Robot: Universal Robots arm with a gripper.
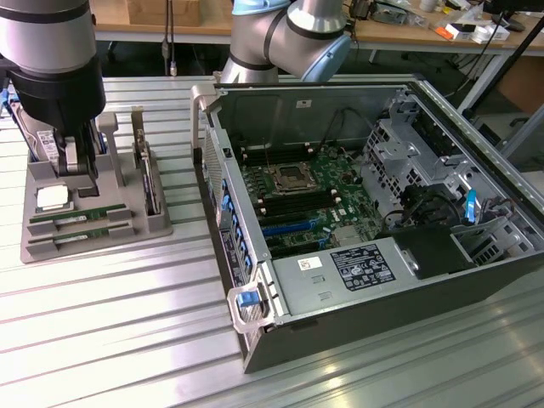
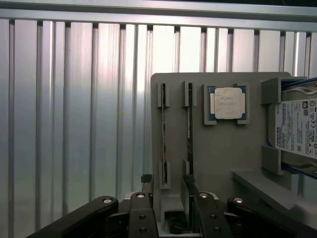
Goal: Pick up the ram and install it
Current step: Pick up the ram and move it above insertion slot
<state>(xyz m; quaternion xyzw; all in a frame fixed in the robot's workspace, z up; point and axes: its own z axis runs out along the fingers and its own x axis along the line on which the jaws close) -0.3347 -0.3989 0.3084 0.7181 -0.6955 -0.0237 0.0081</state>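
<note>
the gripper (image 2: 168,181) hangs above the grey tray (image 2: 218,148) with its jaws part open and nothing between them. the ram (image 2: 164,131) stands on edge in its slot (thin as a ruler seen from above). its near end falls in the gap between the fingers and its long axis runs straight away from the gripper, in line with the jaw faces. by my reckoning a squeeze would land across its thickness. its twin (image 2: 188,124) sits just beside it, lined up with one finger. beyond come the cpu chip (image 2: 229,103) and the hard drive (image 2: 297,129). in the exterior view both sticks lie at six o'clock from the gripper, running roughly three to nine. the tray sits at nine o'clock from the open computer case (image 1: 382,331).
</note>
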